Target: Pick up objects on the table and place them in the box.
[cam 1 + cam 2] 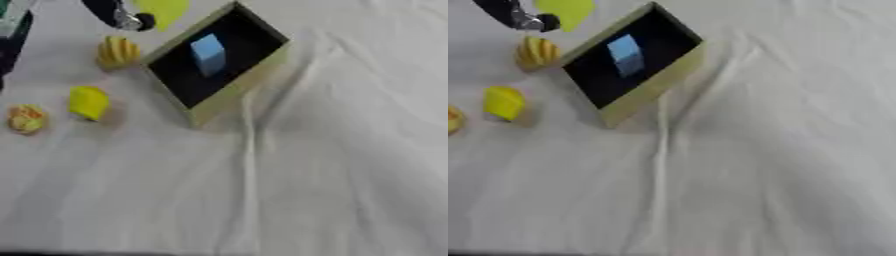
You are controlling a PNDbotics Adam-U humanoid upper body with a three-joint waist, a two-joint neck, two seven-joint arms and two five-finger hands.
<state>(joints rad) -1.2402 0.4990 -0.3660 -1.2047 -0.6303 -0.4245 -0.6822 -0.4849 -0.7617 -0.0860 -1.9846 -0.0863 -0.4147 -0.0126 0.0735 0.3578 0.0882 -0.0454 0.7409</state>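
One blue block (208,54) already inside the box (241,91), three yellowish items left of it on the cloth (332,175), left hand (127,19) at far left against a yellow-green piece (166,10), apparently carrying it boxward, finger closure indeterminate.

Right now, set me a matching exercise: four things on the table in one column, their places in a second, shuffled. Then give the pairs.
Things:
1. blue block
2. ribbed yellow fruit
3. lemon-shaped yellow piece
4. orange and yellow piece

Places:
A. nearest the left edge of the view
B. inside the box
C. just left of the box, below the left hand
D. between the ribbed fruit and the orange and yellow piece

Pairs: 1-B, 2-C, 3-D, 4-A
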